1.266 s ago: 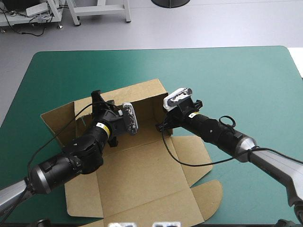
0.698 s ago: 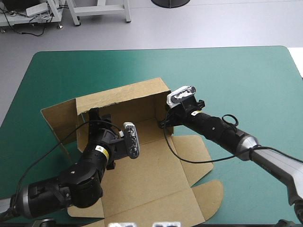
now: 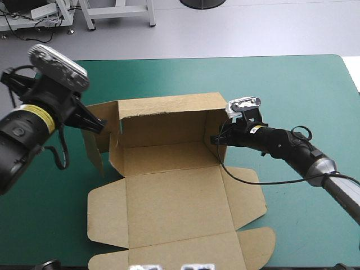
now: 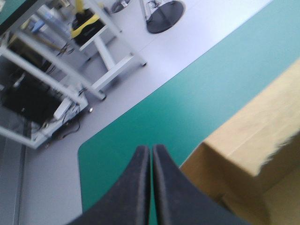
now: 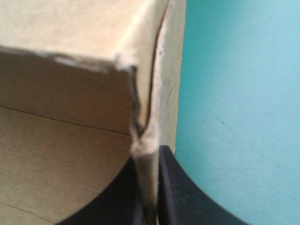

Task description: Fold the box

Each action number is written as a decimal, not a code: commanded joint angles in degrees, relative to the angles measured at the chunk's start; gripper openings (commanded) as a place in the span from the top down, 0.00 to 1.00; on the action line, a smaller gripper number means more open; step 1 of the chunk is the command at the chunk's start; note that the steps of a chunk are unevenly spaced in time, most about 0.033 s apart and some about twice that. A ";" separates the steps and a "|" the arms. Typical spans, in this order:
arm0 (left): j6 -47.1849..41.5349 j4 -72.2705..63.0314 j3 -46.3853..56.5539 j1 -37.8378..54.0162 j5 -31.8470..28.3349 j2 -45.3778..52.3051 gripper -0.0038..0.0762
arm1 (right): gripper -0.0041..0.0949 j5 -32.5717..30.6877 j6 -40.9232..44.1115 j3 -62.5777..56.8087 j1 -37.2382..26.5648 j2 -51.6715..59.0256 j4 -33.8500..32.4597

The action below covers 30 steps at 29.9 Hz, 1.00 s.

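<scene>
We see a brown box (image 3: pixel 169 197) lying partly built in the middle of a teal-green table cover (image 3: pixel 292 84). Its back wall stands upright and a side wall is raised at each end. The base, the front panel and the rounded flaps lie flat toward the near edge of the table.

The right gripper (image 3: pixel 216 139) is at the right end wall, close to the back corner. In its own wrist view the two black fingers (image 5: pixel 173 187) are all but closed, with the upright edge of the board pinched between them — it is gripping the box. The inside of the box lies to one side of this gripper and bare cover to the other.

The left gripper (image 3: pixel 99 124) is lifted off the table, just outside the left end wall. In its wrist view the fingers meet in a single point with nothing between them — closed and empty. A corner of the box sits just beside the tips. We cannot tell whether they touch it. Ahead of the gripper is open cover.
</scene>
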State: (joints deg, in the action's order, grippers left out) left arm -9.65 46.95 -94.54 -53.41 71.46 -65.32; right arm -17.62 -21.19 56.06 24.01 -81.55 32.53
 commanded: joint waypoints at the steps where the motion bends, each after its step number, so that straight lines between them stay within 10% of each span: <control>1: 0.46 -2.56 -2.68 10.37 1.82 0.95 0.95 | 0.96 -5.79 12.32 3.33 -1.47 3.59 -13.26; 14: 7.81 -32.46 1.50 51.71 -3.85 0.28 0.95 | 0.96 -30.31 18.87 12.95 -1.59 13.36 -22.46; 30: 10.78 -45.00 14.81 61.78 -12.69 -5.73 0.95 | 0.96 -46.34 18.35 29.09 -6.15 1.28 -24.72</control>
State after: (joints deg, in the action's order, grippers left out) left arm 0.92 2.88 -78.35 8.11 62.79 -71.88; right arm -65.58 -0.59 81.61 19.19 -77.56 6.15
